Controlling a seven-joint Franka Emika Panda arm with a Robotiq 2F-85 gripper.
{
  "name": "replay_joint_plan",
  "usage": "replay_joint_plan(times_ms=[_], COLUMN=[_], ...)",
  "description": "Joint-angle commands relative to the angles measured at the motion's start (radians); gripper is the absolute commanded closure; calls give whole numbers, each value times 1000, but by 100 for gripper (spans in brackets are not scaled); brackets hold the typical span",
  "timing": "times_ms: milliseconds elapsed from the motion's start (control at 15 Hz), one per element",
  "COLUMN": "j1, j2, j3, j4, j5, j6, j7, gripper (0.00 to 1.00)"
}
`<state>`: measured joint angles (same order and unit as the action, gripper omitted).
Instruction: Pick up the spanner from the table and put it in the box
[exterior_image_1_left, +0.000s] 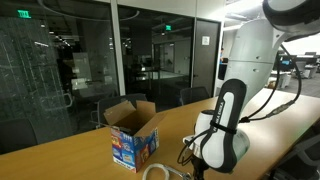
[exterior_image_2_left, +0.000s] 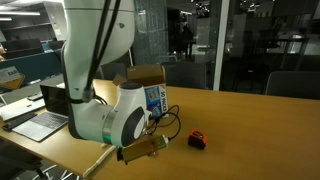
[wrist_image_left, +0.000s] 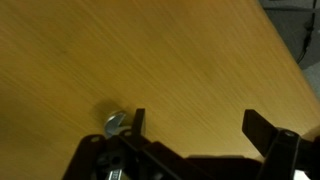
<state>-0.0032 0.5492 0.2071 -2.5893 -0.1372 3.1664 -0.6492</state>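
Note:
In the wrist view my gripper (wrist_image_left: 194, 114) is open and empty, low over the wooden table. The silvery head of the spanner (wrist_image_left: 115, 122) shows just outside the left finger, beside it and not between the jaws; the rest of the tool is hidden by the gripper body. The box, a small carton with brown flaps open and blue-and-white printed sides, stands on the table in both exterior views (exterior_image_1_left: 133, 137) (exterior_image_2_left: 152, 92), partly behind the arm in one. The arm (exterior_image_1_left: 225, 125) leans down to the table next to the box; the fingers show in only one of the exterior views.
A small red-and-black object (exterior_image_2_left: 197, 140) lies on the table beside the arm. A pale ring-shaped thing (exterior_image_1_left: 155, 172) and dark cables (exterior_image_1_left: 186, 150) lie near the box. A laptop (exterior_image_2_left: 38, 122) sits on the same table. Glass walls stand behind.

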Motion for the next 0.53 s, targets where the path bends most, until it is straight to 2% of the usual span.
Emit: replay_joint_plan(times_ms=[0, 200, 467], j1=[-17, -36, -30], j2=[44, 56, 101], j3=[-22, -6, 7], j4=[109, 171, 227], j5=[-96, -120, -129], j6=[-52, -79, -59], j7=[34, 39, 43], gripper=[0, 0, 0])
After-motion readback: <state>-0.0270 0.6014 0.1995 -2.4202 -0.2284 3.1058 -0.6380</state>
